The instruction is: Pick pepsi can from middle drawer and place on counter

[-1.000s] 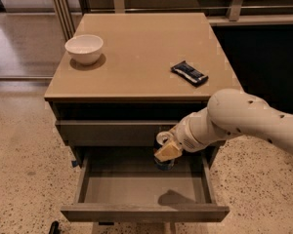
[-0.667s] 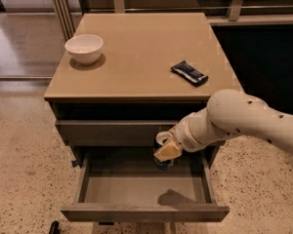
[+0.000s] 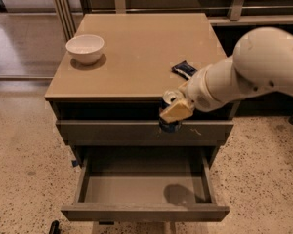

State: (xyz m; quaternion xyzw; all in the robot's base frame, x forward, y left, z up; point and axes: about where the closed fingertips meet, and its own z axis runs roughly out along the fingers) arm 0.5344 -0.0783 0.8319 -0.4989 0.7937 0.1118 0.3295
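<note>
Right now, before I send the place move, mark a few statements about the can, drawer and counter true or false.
1. The gripper holds the pepsi can in front of the counter's front edge. True.
2. The pepsi can stands on the counter. False: it hangs in the gripper, off the slab, above the open drawer.
3. The middle drawer is pulled open. True.
4. The white bowl sits in the drawer. False: it stands on the counter, far left in view.
5. The dark wrapper touches the bowl. False: it lies on the counter's right side, apart.
</note>
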